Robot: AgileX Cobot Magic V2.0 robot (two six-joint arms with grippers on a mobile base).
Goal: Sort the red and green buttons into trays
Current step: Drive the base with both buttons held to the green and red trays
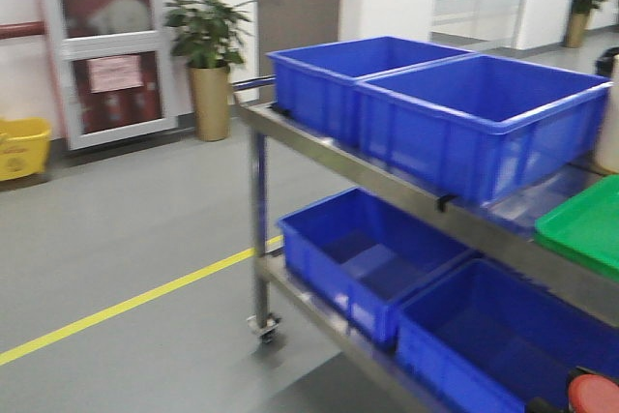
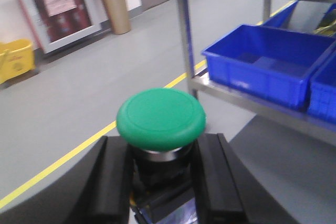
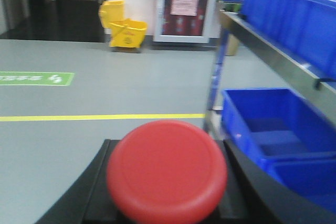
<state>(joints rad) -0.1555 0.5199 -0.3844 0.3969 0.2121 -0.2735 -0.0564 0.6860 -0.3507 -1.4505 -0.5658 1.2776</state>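
Note:
In the left wrist view, my left gripper (image 2: 163, 150) is shut on the black body of the green button (image 2: 160, 116). Its green cap stands above the black fingers (image 2: 113, 182). In the right wrist view, my right gripper (image 3: 167, 153) is shut on the red button (image 3: 167, 169), whose cap hides the switch body. The red cap (image 1: 593, 396) also peeks in at the bottom right corner of the front view. A corner of the green tray (image 1: 585, 224) lies on the cart's top shelf at the right edge. Both grippers hang over the floor beside the cart.
A steel wheeled cart (image 1: 259, 191) carries two deep blue crates (image 1: 484, 123) on its top shelf and two more (image 1: 368, 258) on the lower one. A yellow line (image 1: 126, 307) crosses the grey floor. A potted plant (image 1: 208, 65) and a yellow mop bucket (image 1: 21, 147) stand by the far wall.

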